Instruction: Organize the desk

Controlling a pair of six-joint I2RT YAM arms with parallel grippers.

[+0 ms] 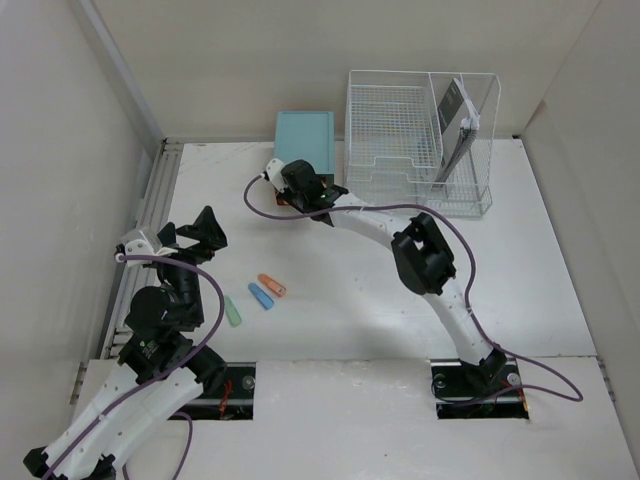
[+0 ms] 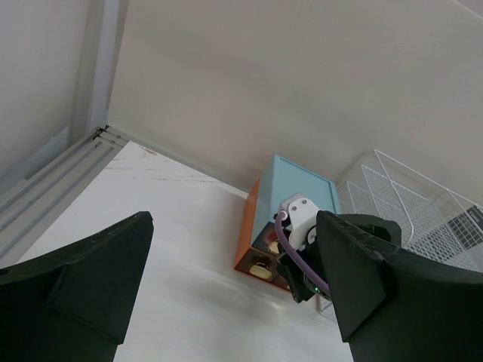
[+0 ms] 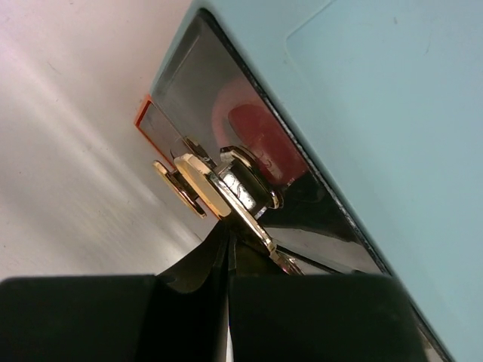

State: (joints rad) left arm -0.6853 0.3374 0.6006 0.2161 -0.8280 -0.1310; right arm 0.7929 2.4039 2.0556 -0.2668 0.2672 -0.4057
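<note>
1. The white table (image 1: pixel 560 260) fills the top view and lies under both arms. Silver rails (image 1: pixel 150 200) run along its 9 o'clock edge.
2. The white wire-mesh rack (image 1: pixel 395 150) stands at the table's 1 o'clock corner, with a dark flat item upright in its right-hand compartment.
3. The teal drawer box (image 1: pixel 305 135) sits at the far edge at about 11 o'clock, just beside the rack's left side. The left wrist view shows an orange side on it.
4. The right arm reaches from its base at 5 o'clock across the table to the box's near face.
5. The left tool (image 2: pixel 234 302) hangs over the table's 9 o'clock side. Its fingers stand wide apart with nothing between them, and it points toward the box at roughly its 1 o'clock.
6. The right tool (image 3: pixel 228 264) has its fingers pressed together. Its tips touch the gold knob (image 3: pixel 226 188) on the box's glossy dark front. Whether they pinch any part of the knob cannot be told. The table surface shows just to the left of this tool.
7. Three small pieces lie in a loose row at the table's 8 o'clock, between the two arms: an orange piece (image 1: pixel 271 285), a blue piece (image 1: pixel 261 296) just beside it, and a green piece (image 1: pixel 232 311) a little apart, nearest the left arm.
</note>
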